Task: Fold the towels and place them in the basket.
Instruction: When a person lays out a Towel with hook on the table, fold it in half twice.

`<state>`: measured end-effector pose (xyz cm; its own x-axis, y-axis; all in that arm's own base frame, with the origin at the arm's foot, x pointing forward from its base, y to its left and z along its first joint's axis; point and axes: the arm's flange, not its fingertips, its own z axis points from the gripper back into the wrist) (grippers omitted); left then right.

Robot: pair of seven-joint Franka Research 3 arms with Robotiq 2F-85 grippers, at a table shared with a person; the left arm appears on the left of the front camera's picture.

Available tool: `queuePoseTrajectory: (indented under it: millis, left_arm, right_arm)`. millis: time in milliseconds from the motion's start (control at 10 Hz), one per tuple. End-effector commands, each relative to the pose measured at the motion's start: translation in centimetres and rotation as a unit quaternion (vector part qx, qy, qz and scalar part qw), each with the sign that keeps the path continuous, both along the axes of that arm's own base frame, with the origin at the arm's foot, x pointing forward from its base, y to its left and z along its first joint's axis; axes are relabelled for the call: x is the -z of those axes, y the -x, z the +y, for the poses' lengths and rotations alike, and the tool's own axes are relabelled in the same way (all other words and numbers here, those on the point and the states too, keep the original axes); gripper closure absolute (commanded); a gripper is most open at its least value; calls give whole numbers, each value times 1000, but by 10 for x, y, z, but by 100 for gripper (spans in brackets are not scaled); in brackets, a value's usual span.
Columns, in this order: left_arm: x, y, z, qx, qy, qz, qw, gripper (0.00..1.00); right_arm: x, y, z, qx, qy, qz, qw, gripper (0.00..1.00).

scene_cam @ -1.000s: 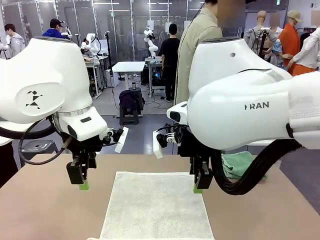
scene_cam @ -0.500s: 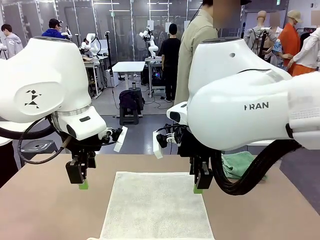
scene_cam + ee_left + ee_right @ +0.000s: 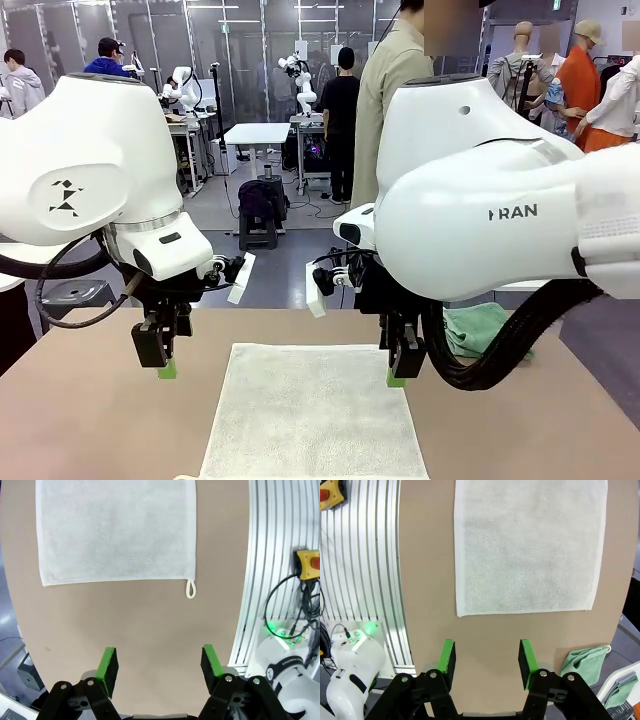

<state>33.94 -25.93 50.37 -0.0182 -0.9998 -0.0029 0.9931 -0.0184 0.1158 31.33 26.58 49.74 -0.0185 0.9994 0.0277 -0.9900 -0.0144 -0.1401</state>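
Front view: white towel (image 3: 315, 415) lies flat and unfolded in the middle of the tabletop (image 3: 80, 420). Left claw (image 3: 166, 368) points down just off the towel's far left corner. Right claw (image 3: 397, 378) points down at the far right corner. Can't judge either jaw gap from this angle, since each claw shows one green pad. Green towel (image 3: 472, 328) sits crumpled at the far right of the tabletop, partly behind the right arm's cable. Person (image 3: 392, 90) in a beige jacket stands at the far side.

Left wrist view: left claw jaws wide apart, nothing between the pads (image 3: 108, 667), bare tabletop under them. White towel is spread flat past the fingertips, clear of them. Its hanging loop (image 3: 191, 588) sticks out at the corner on the claw's side. Ribbed aluminium rail (image 3: 270, 555) runs along the tabletop edge, with a yellow box with red button (image 3: 311, 562) beside it.

Right wrist view: right claw jaws also apart, nothing held, over bare tabletop. White towel lies flat beyond the tips, not touching. Green towel is bunched at the tabletop edge, lower right of frame, well apart from the white one.
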Motion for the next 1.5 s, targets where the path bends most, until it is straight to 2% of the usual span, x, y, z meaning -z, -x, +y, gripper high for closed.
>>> queuePoseTrajectory:
  millis: [0,100,200,400,700,1000,1400]
  left_arm:
    - [7,7,1,0,1,2,1000,0]
    - [12,14,2,1,9,7,1000,0]
    - [16,20,2,4,16,5,1000,0]
    - [26,28,1,3,10,-4,1000,0]
    - [57,38,-4,7,47,-8,999,0]
    - [92,45,-19,9,59,21,998,0]
    - [127,46,-32,-10,44,39,998,0]
  right_arm:
    - [4,0,1,1,-3,1,1000,18]
    - [9,0,0,13,2,18,1000,16]
    - [14,0,-1,15,4,24,1000,0]
    - [27,2,-2,39,13,34,999,0]
    - [61,-1,-5,55,11,57,997,0]
    - [92,-8,-7,69,0,65,996,0]
    - [138,-14,-9,74,12,82,994,0]
